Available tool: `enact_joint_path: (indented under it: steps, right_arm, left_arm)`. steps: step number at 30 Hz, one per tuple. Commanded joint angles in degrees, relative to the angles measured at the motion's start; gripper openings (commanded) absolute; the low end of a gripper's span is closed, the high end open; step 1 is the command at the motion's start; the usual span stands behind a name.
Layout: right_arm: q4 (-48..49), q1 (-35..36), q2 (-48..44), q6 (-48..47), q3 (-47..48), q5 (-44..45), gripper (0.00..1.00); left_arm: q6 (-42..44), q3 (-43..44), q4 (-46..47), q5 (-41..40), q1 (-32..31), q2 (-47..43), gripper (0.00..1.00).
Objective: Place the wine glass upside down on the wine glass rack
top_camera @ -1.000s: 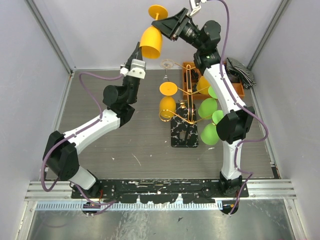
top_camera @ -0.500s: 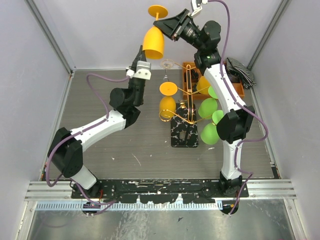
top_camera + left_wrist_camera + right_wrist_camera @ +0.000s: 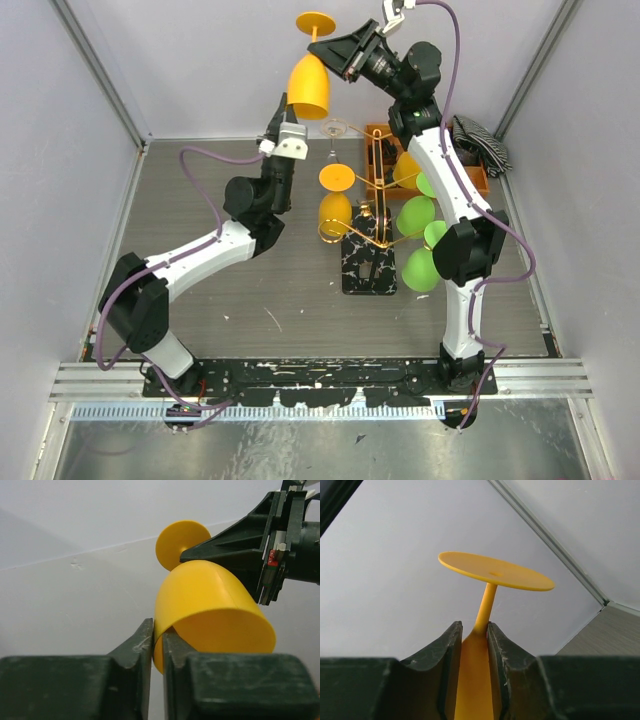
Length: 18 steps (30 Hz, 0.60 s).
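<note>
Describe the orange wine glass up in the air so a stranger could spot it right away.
Look beyond the gold wine glass rack to the white back wall. There the orange wine glass hangs foot up, right gripper on its stem, left gripper opening around its rim. Unlike the orange glass on the rack, it is held in mid-air.

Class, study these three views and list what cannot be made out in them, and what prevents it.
- Whether the left tool presses the wine glass rim: left wrist view, gap too narrow to judge.
- The glass's bowl, right wrist view: mostly hidden behind the right tool.
- Free arms of the wine glass rack: top view, covered by hung glasses and the right arm.
</note>
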Motion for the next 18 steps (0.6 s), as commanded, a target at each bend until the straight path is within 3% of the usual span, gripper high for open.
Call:
enact_joint_path:
  steps: [1,11,18]
  right_arm:
    - [1.86,0.99,-1.81,-5.67,2.68,-0.40,0.01]
    - [-2.07,0.97,-4.42,-17.22,3.64,2.64,0.01]
    - [-4.26,0.96,-7.44,-25.68,3.80,5.61,0.01]
  left_arm:
    - [0.20,0.12,1.37,0.66,-0.81,-0.38,0.26]
    - [1.43,-5.28,-1.74,1.10,-1.60,-2.36,0.62]
    - [1.44,-8.79,-3.84,0.21,-2.14,-4.35,0.72]
